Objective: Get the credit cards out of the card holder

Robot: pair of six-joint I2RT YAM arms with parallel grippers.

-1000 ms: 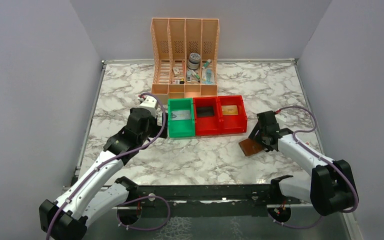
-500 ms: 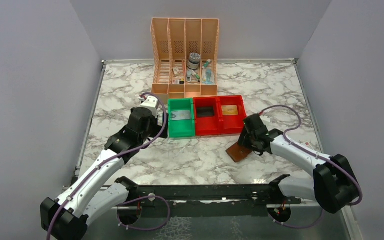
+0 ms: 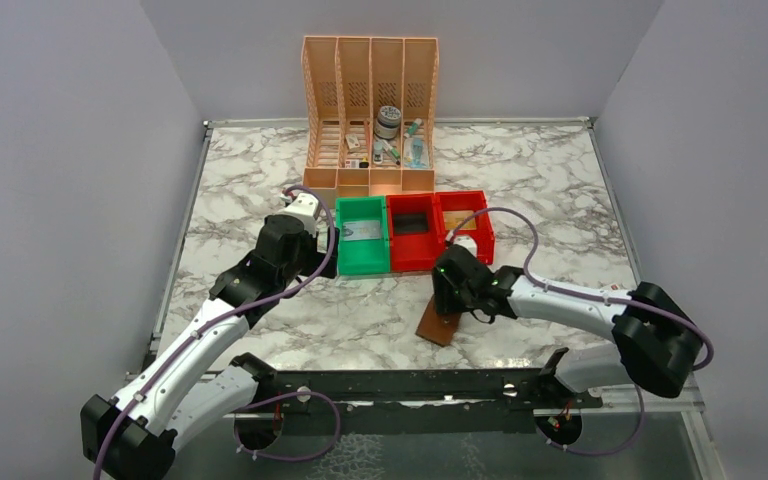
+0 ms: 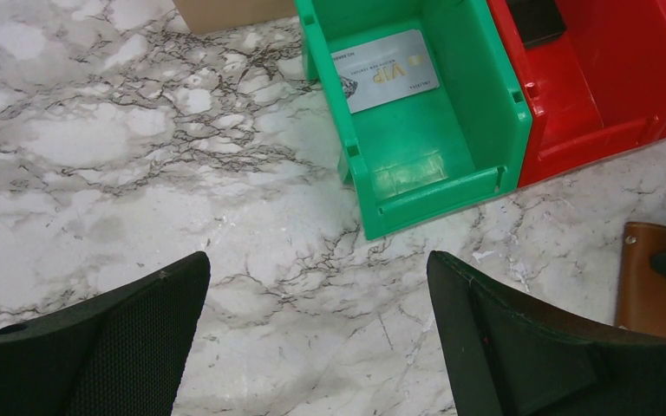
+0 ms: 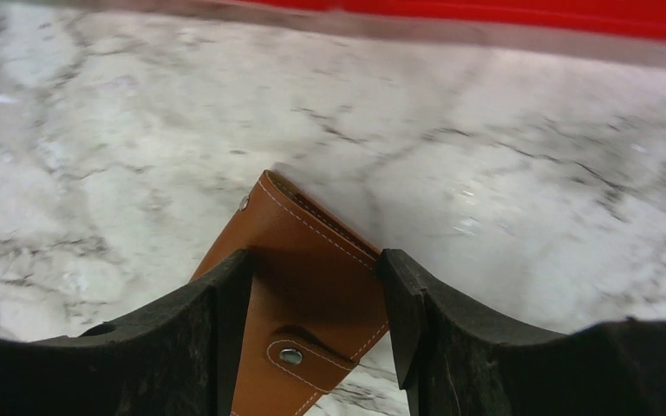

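Right wrist view cuts off most of what I grip: my right gripper [image 5: 314, 264] is clamped on the brown card holder [image 5: 299, 230], one pad against each long edge, and the near end of the leather runs out of view under my fingers. Only its stitched far corner, a rivet and the snap tab [image 5: 290, 355] show. Whether that far corner touches the marble table [image 5: 503, 173] I cannot tell, and no slot or card inside it is visible. From the top camera the holder [image 3: 439, 324] lies near the front of the table, in front of the red bins [image 3: 438, 262], half covered by my wrist.

My left gripper [image 4: 316, 264] hangs released, jaws spread wide, over bare marble beside the green bin [image 4: 494, 178]. Its camera catches only a sliver of the holder at the right edge.

A pale card [image 4: 386, 69] lies in the green bin; "VIP" reads clearly, but the smaller print is too fine. A tan card [image 3: 463, 222] in the right red bin is partly behind my cable. The dark item [image 3: 412, 224] in the middle bin and the odds in the peach organiser [image 3: 370, 110] are too small to name.
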